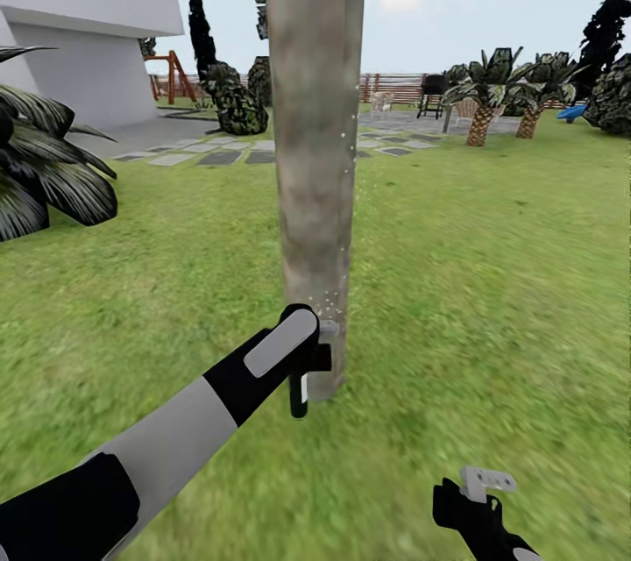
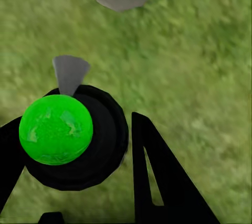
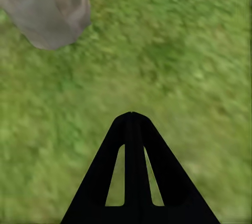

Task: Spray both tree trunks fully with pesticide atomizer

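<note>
Left claw (image 1: 302, 368): clenched around the small slim dark pesticide atomizer with a pale label stripe (image 1: 300, 387); in the left wrist view its black fingers (image 2: 152, 182) flank the bottle's round black top, which carries a bright green dome (image 2: 56, 129).
Atomizer: hangs upright just below the left claw, its grey spout (image 2: 70, 73) aimed forward from the claw at the base of the trunk.
Trunk: the thick, straight, mottled grey-brown tree trunk (image 1: 314, 149) stands directly ahead of the left claw, with a clear gap before the nozzle.
Pesticide: tiny white specks (image 1: 329, 302) sit on the bark just above the claw, and a thin scatter (image 1: 350, 140) shows much higher along the trunk's edge.
Right claw (image 1: 486, 484): low and well apart from the left claw, over the green grass lawn (image 1: 491, 280); its black fingers (image 3: 131, 171) are pressed together with nothing between them.
Handling: the bottle looks light and rigid, probably smooth-sided, so it could twist in the grip. The firm hold is around the round black top, leaving the spout free.
Progress: coverage looks partial, and much bare bark remains.
</note>
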`<state>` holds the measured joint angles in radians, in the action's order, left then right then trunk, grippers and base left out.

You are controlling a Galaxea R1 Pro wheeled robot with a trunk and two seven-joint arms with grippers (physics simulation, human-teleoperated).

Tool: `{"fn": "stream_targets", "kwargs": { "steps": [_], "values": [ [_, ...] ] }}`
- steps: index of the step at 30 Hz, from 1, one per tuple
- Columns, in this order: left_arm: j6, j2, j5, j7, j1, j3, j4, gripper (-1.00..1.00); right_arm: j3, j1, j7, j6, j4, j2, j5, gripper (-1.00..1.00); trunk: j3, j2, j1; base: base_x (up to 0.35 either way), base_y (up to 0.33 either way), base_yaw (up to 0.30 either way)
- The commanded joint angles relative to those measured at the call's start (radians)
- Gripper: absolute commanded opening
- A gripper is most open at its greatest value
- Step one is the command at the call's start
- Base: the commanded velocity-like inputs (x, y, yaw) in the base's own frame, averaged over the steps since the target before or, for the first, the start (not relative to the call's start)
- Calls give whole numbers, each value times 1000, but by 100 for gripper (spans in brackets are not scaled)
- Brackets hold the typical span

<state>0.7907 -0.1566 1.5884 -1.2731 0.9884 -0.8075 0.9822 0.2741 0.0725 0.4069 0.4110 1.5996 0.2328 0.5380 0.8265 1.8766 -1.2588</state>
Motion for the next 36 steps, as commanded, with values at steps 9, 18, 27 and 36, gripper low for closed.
{"fn": "stream_targets", "kwargs": {
  "steps": [9, 18, 27, 36],
  "values": [
    [11, -3, 22, -256, 2, 1, 152, -100, 12, 0, 9, 5, 2, -1, 9, -100, 1, 0, 0, 0, 6, -8],
    [9, -9, 196, -284, 175, 4, 117, -100, 16, 0, 10, 6, 2, -2, 10, -100, 1, 0, 0, 0, 0, 0],
    [7, -11, 380, -285, 496, 4, -79, -100, 16, 0, 10, 6, 2, -3, 8, -100, 1, 0, 0, 0, 0, 0],
    [8, -15, 584, -284, 852, 4, -287, -100, 17, 0, 10, 11, 2, -3, 8, -100, 1, 0, 0, 0, 0, 0]
  ]
}}
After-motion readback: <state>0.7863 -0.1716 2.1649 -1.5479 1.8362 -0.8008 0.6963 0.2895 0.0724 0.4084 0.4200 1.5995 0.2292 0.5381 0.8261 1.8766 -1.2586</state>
